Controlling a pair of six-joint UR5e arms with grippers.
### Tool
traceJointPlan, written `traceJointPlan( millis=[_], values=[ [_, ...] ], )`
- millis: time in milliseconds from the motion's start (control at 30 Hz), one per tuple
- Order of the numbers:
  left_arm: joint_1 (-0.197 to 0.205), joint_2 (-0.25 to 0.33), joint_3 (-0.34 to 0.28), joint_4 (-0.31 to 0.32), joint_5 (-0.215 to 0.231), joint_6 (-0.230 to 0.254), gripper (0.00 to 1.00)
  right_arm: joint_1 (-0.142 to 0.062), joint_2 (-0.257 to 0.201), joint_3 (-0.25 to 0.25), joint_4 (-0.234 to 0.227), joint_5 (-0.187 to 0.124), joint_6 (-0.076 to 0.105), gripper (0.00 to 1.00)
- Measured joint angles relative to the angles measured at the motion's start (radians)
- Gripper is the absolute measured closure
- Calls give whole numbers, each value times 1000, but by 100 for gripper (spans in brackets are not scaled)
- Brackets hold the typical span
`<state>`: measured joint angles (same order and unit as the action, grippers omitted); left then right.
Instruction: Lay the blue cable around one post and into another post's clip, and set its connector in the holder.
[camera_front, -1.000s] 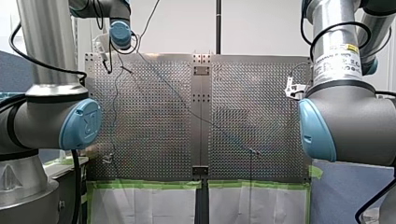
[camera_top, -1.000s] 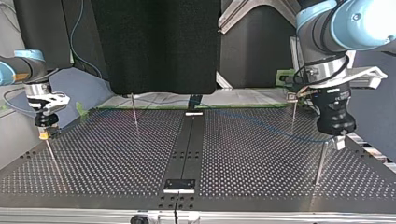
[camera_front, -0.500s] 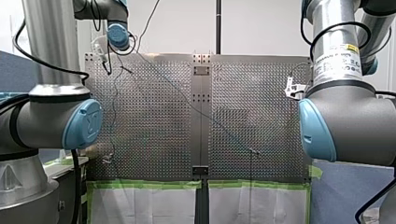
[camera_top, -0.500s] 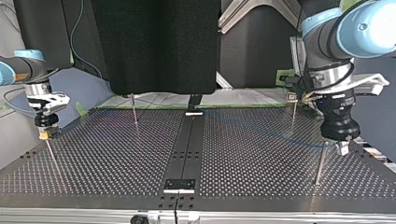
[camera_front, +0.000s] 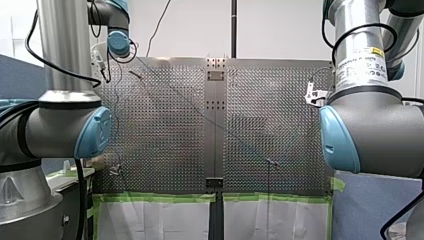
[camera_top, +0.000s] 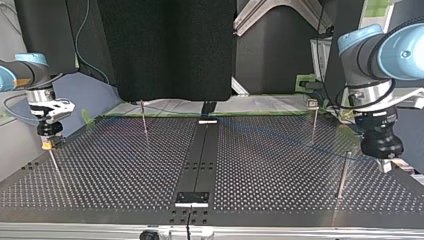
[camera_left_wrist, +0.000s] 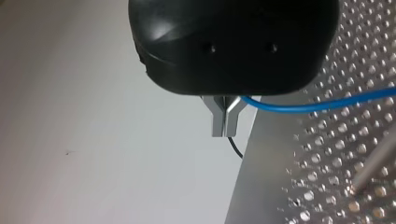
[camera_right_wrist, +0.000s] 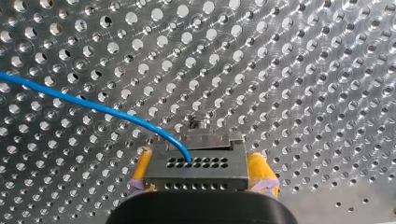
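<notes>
**Two-arm cable routing, mid-task.** My left gripper (camera_left_wrist: 225, 122) has its metal fingers pressed together on the blue cable (camera_left_wrist: 317, 106), at the edge of the perforated table (camera_top: 125, 170). From there the strand leaves the fingers sideways and runs out over the holes. My right gripper (camera_top: 47, 141) holds the other end: its yellow pads (camera_right_wrist: 261, 170) are clamped on the flanks of the grey connector (camera_right_wrist: 196, 165), and the cable enters the connector's grid of holes. Between the two grips the cable crosses the table in a shallow line. It passes near a bare post (camera_top: 343, 172) at the top view's right but, as far as can be seen, wraps around none. The strand is probably light, thin, limp and smooth, so it is likely to sag and may slip through a pinch. It is best gripped close to the post being wrapped, while the rigid connector is best carried by its flat sides, not by the wire's root.
</notes>
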<state>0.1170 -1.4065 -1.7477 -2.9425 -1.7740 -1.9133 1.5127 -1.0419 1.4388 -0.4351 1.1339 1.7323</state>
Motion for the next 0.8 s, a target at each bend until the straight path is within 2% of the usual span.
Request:
traceJointPlan(
  millis=[233, 800],
  values=[
    [10, -45, 28, 16, 29, 7, 96, 0, 0, 0, 0, 0, 0, 100],
    [27, -125, 79, 51, 1, -12, 96, 0, 0, 0, 0, 0, 0, 100]
  ],
)
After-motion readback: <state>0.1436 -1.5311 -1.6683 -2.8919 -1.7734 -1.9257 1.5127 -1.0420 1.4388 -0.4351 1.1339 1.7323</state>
